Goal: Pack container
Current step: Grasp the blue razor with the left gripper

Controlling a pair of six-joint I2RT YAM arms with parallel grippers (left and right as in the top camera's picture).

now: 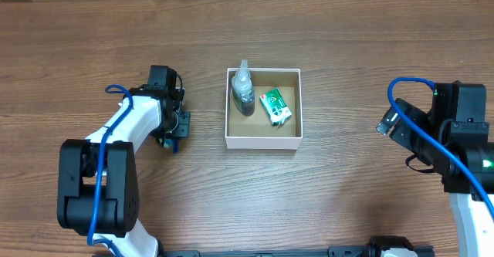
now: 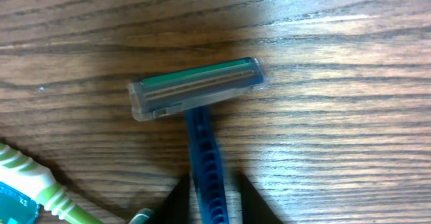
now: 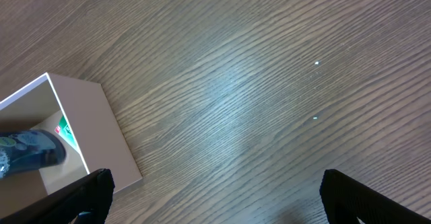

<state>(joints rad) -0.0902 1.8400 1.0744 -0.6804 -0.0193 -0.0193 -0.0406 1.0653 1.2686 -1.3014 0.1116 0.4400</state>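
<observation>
The container is a small white box with a brown inside, at the table's middle. A spray bottle and a green packet lie in it. Left of the box, my left gripper is down at the table. In the left wrist view its fingers straddle the blue handle of a disposable razor lying flat on the wood, with a thin gap showing on the right side. My right gripper is wide open and empty over bare wood, right of the container.
A green and white toothbrush lies just left of the razor, beside a teal item at the frame edge. The right arm stands at the table's right side.
</observation>
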